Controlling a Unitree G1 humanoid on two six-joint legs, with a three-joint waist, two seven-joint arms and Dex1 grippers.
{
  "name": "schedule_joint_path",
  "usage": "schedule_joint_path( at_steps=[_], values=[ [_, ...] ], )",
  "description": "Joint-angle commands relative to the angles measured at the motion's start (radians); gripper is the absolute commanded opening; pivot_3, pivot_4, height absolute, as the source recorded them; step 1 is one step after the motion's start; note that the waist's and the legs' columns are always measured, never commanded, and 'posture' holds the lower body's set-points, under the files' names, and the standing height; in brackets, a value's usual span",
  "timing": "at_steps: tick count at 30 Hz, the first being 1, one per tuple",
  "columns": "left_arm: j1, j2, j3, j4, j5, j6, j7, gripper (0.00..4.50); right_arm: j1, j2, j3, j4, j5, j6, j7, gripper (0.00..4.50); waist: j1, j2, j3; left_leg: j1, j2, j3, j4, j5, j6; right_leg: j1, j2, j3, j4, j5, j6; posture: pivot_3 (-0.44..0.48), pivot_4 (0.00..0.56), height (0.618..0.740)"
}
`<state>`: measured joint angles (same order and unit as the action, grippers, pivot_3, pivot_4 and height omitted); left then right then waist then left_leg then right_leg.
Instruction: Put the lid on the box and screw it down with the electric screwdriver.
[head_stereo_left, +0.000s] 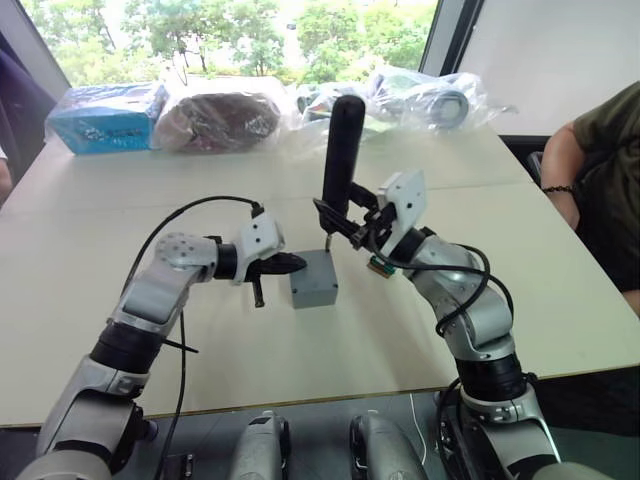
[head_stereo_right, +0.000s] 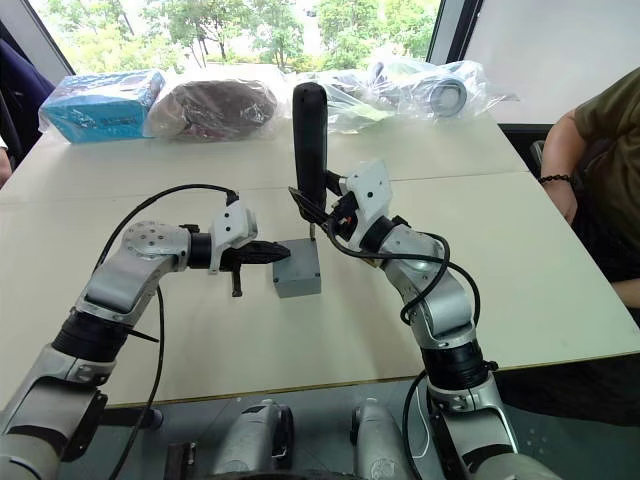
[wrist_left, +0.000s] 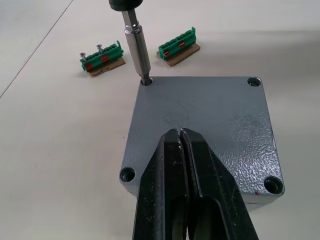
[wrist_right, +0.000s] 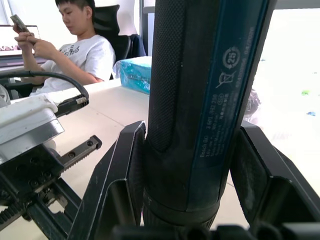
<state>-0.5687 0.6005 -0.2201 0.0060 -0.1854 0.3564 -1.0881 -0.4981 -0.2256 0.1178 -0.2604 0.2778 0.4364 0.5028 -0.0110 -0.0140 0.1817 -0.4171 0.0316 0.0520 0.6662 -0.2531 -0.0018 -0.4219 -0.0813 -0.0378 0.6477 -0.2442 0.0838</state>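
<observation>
The grey box (head_stereo_left: 313, 288) stands at the table's middle with the lid (wrist_left: 210, 117) lying flat on top of it, a screw hole at each corner. My left gripper (wrist_left: 179, 135) is shut, its tips over the lid's middle, touching or just above it. The electric screwdriver (head_stereo_left: 341, 150) stands upright with my right gripper (head_stereo_left: 342, 225) shut on its lower body; in the right wrist view its fingers (wrist_right: 122, 170) flank the dark barrel (wrist_right: 200, 100). The metal bit (wrist_left: 139, 52) sits in the lid's corner hole on the far side from my left gripper.
Two green terminal blocks (wrist_left: 102, 57) (wrist_left: 179, 47) lie on the table just to the right of the box. A blue box (head_stereo_left: 105, 115) and plastic-wrapped items (head_stereo_left: 220, 118) line the far edge. A person's arm (head_stereo_left: 565, 175) rests at the table's right side; another person (wrist_right: 75, 50) sits to the left.
</observation>
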Motion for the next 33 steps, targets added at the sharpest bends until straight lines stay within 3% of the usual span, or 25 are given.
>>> schedule_joint_path(
  at_steps=[1,4,14,33],
  values=[
    [0.017,0.022,-0.027,0.003,0.035,-0.009,-0.008,0.0,0.03,-0.024,0.046,0.047,-0.022,0.108,-0.005,1.85,0.0,0.0,-0.005,0.002,0.0,0.0,0.0,0.0,0.0,0.001,0.0,0.0,0.0,0.0,0.0,0.0,0.15,0.74],
    [0.023,0.023,-0.029,0.001,0.039,-0.013,-0.009,0.0,0.026,-0.025,0.053,0.059,-0.023,0.146,-0.014,1.85,0.0,0.0,-0.009,0.01,0.0,0.0,-0.002,-0.001,0.0,0.01,0.0,0.0,-0.002,-0.001,-0.001,0.0,0.15,0.74],
    [0.039,0.021,-0.044,0.012,0.061,-0.028,-0.013,0.0,0.011,-0.034,0.096,0.085,-0.056,0.29,-0.068,1.85,0.001,-0.001,-0.031,0.013,0.001,-0.004,-0.003,-0.001,0.001,0.013,-0.001,0.0,-0.003,-0.003,-0.005,0.0,0.15,0.74],
    [0.053,0.013,-0.053,0.028,0.063,-0.034,-0.014,0.0,0.016,-0.029,0.079,0.073,-0.043,0.284,-0.088,1.85,0.002,-0.002,-0.042,0.015,0.003,-0.005,-0.007,-0.002,0.002,0.015,-0.002,-0.001,-0.009,-0.005,-0.007,0.0,0.15,0.74]
  ],
)
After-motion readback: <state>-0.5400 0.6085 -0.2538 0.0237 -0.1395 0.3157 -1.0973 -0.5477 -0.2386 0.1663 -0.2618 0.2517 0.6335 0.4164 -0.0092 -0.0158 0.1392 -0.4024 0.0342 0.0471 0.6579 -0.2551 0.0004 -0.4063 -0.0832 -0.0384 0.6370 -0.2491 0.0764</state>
